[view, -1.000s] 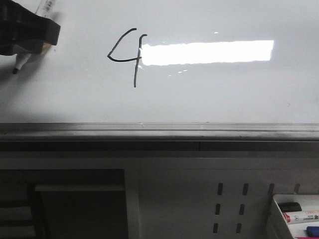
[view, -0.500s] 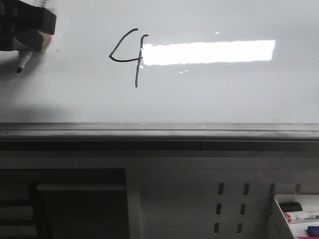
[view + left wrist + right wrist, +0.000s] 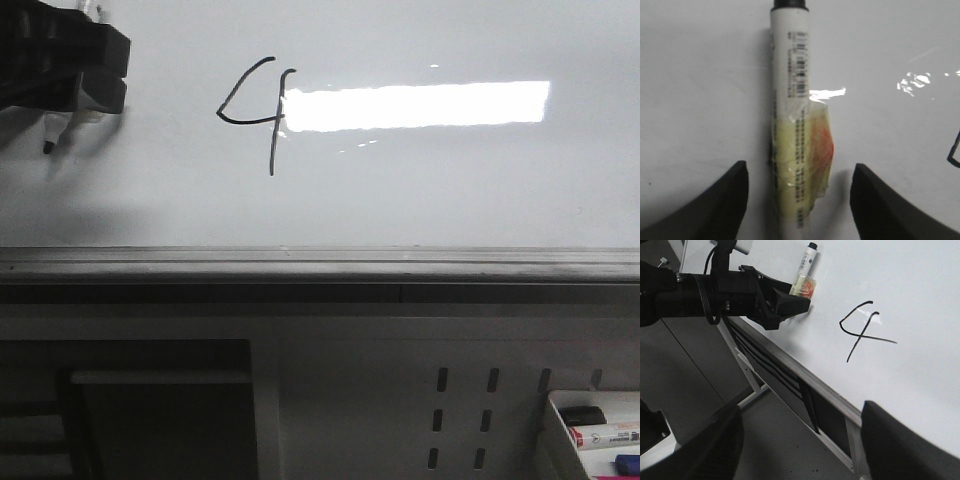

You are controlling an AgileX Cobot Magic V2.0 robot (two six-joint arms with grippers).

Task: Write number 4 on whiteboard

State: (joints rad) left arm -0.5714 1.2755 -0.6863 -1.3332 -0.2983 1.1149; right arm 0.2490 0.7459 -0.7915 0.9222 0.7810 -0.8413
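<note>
Now that the number 4 [image 3: 258, 112] is complete on the whiteboard [image 3: 420, 190], the left gripper [image 3: 70, 105] is still at the board, jaws opened around the marker [image 3: 792, 125]; right gripper [image 3: 800, 440] released; task likely finished.

A hand-drawn black number 4 [image 3: 255, 115] stands on the whiteboard [image 3: 400, 190], at eleven o'clock of the front view. The marker [image 3: 792, 100] label's print is too blurred to read.

— What does the left arm look like?
— A matte black blocky plastic left gripper [image 3: 790, 302], with two dark wedge-shaped fingers [image 3: 720, 210] and black cables looped along its body.
— And the right?
— Only the right gripper's [image 3: 800, 445] two blurred dark fingers [image 3: 900, 440] show, broad and rounded.
</note>
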